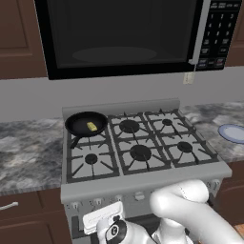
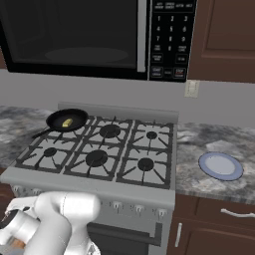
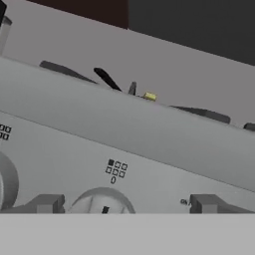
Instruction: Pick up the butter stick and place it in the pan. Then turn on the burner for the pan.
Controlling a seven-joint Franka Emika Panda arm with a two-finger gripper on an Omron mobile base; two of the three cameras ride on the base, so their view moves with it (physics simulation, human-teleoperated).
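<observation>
— Since the butter stick point(image 1: 92, 126) is already seen lying inside the pan point(image 1: 86, 123), which step is judged to be in hand?

— The burner step. The pan is set on the rear left burner of the stove point(image 1: 143, 169), its short handle pointing toward the front edge of the stove. The butter is seen flat near the pan's middle, its long axis running slightly across the pan.

— How is the gripper point(image 3: 124, 205) placed relative to the stove?

— It is held low, close against the stove's front panel, with the fingertips point(image 3: 47, 203) spread wide and nothing pinched between them. In the hand view a round knob point(image 3: 102, 200) is seen between the tips, just beyond them. From there, the pan and butter are seen above and beyond the stove's front lip.

— What does the coming move turn on?

— Whether this knob serves the pan's burner. That cannot be told for sure from the pictures. Another knob point(image 3: 6, 182) is partly seen beside it, so sideways room is judged tight, while the space in front of the panel is open.
</observation>
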